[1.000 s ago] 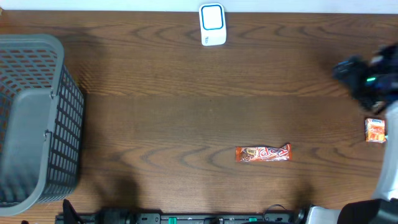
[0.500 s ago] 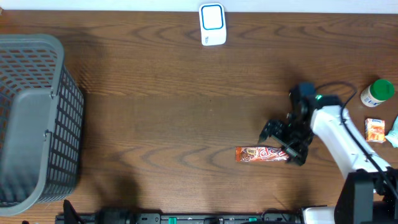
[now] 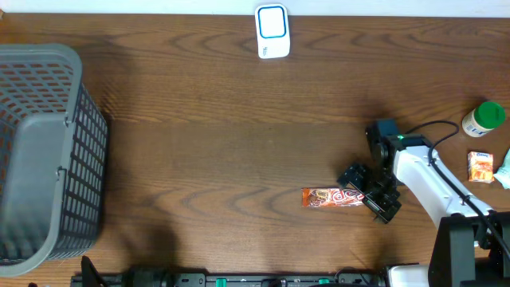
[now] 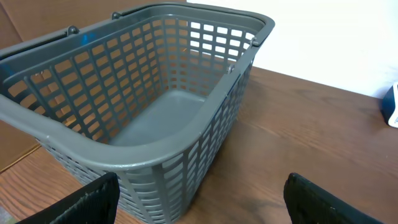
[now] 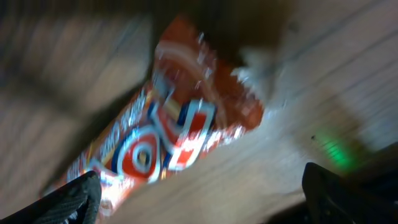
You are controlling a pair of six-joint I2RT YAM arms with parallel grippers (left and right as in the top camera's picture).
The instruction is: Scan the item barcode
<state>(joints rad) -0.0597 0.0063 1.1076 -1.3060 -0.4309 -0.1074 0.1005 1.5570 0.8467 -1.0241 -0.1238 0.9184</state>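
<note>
One end of snack bar (image 3: 336,197) seemingly between right jaws

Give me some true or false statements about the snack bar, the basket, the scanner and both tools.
1. The snack bar lies flat on the table. True.
2. The snack bar is inside the basket. False: nothing shows inside the basket, and the bar is on the table far from it.
3. The right tool is open, its fingers on either side of one end of the bar. True.
4. The scanner sits right beside the right tool. False: it is at the table's far edge, well apart.
5. The left tool grips the basket. False: it is open and holds nothing.
</note>
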